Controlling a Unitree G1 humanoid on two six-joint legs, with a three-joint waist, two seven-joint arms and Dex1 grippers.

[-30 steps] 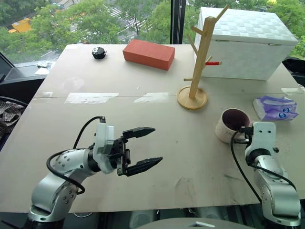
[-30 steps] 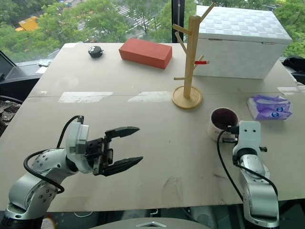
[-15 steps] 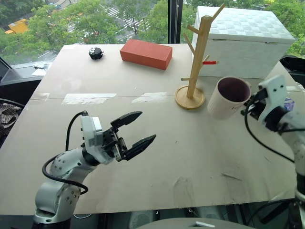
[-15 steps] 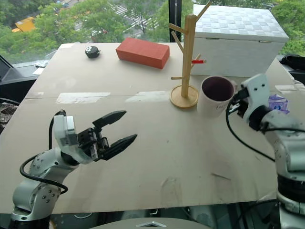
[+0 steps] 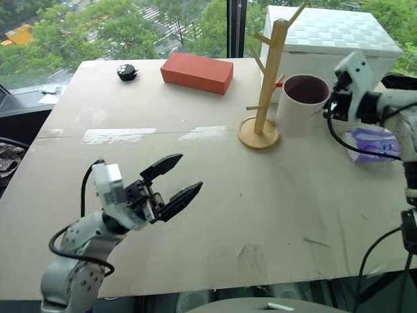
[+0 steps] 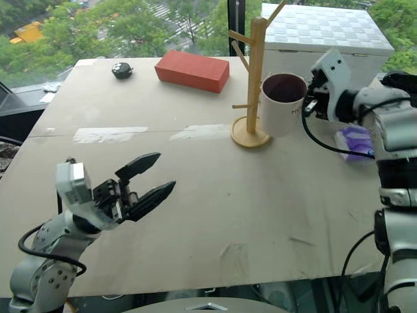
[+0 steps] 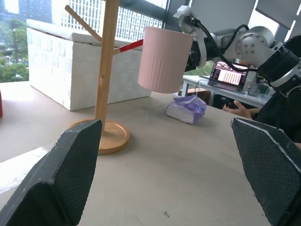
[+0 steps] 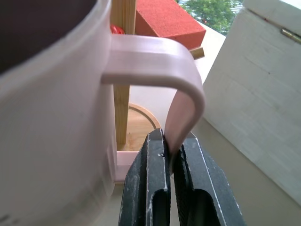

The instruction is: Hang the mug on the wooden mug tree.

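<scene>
Right wrist view shows you the mug (image 8: pixel 51 94) up close: pale pink outside, dark maroon inside, its loop handle pinched between the right gripper (image 8: pixel 173 147) fingers. From the head camera you see it held upright in the air, just beside the wooden mug tree (image 5: pixel 268 78), near the red-tipped peg. Your left gripper (image 5: pixel 174 182) hovers over the table (image 5: pixel 273 195) with its fingers spread, holding nothing.
</scene>
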